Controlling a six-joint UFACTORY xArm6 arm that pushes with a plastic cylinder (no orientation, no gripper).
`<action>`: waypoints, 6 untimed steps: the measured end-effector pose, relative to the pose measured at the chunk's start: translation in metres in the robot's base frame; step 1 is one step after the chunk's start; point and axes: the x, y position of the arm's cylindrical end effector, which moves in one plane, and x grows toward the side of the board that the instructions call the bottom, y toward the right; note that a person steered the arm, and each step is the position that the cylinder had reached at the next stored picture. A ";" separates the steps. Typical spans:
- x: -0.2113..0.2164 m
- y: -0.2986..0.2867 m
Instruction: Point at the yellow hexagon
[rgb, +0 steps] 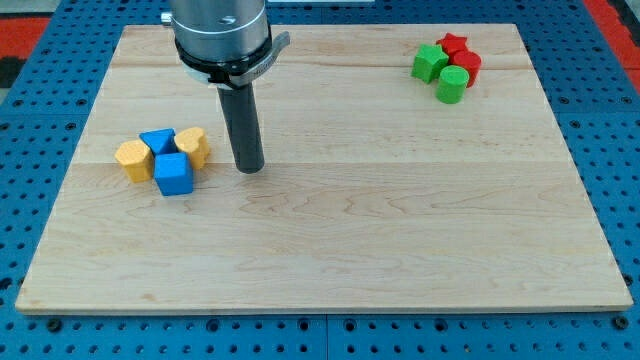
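The yellow hexagon (133, 159) lies in the left part of the tabletop (330, 230), at the view's left end of a small cluster. At its 3 o'clock, touching it, stands a blue cube (173, 174). At about 1 o'clock from the hexagon is a second blue block (158, 141), whose shape I cannot make out well; it seems to touch both the hexagon and the cube. Another yellow block (193, 146), rounded on one side, sits just beside this second blue block, at the cube's 1 o'clock.

My tip (250, 169) rests at 3 o'clock from the whole cluster, near the rounded yellow block but apart from it. The cube and this yellow block stand between my tip and the hexagon. This arm carries no gripper, only the dark rod.

Well apart, at the view's top right, is another cluster: a green star (430, 63), a red star (454, 44), a red block (467, 66) and a green cylinder (451, 84), all close together.
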 end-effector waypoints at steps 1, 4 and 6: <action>-0.004 0.000; 0.048 0.050; 0.095 -0.044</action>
